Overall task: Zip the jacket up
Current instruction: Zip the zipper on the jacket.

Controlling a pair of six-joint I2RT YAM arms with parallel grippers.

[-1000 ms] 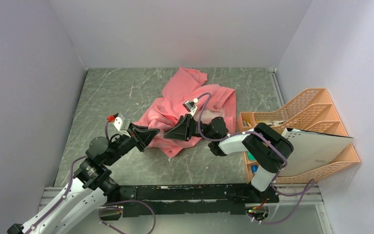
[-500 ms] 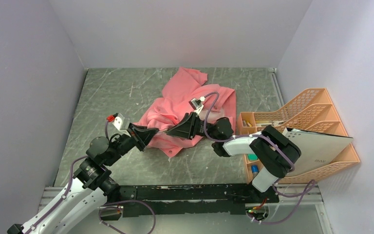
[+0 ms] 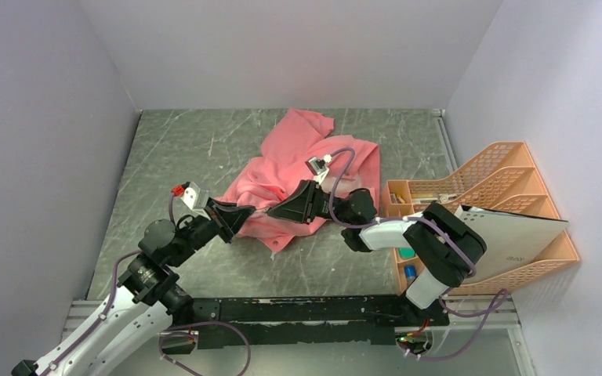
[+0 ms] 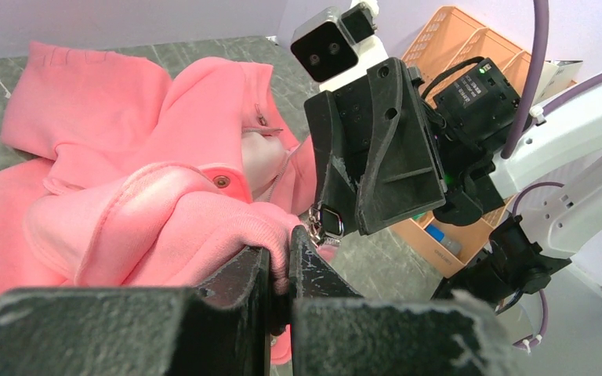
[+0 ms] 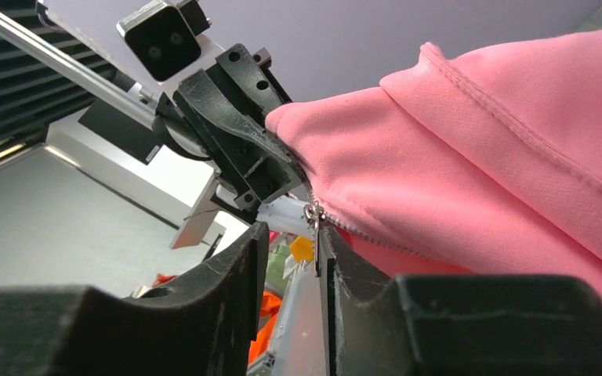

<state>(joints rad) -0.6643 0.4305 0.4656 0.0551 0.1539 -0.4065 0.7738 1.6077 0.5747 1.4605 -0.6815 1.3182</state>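
A salmon-pink jacket (image 3: 294,137) is lying crumpled on a grey marbled desk (image 3: 180,149), spreading away beyond both sets of jaws. The left gripper (image 4: 278,260) is pinching a thick rolled edge of the jacket. Its jaws are pressed tight on the fabric, and pink cloth is bulging out above them. The right gripper (image 5: 292,235) is facing it almost tip to tip, very near, pointing back toward the left one. The right jaws are standing narrowly apart, leaving a slim gap. A small metal zipper pull (image 5: 313,223) is hanging in that gap, close against one jaw, though whether it is touching that jaw is unclear. The pull is sitting just beside the spot where the left jaws are gripping. A line of zipper teeth (image 5: 376,241) is running from the pull along the fabric edge, past the right jaws. An orange file organiser (image 3: 509,172) is standing behind the right arm, well apart from both sets of jaws.
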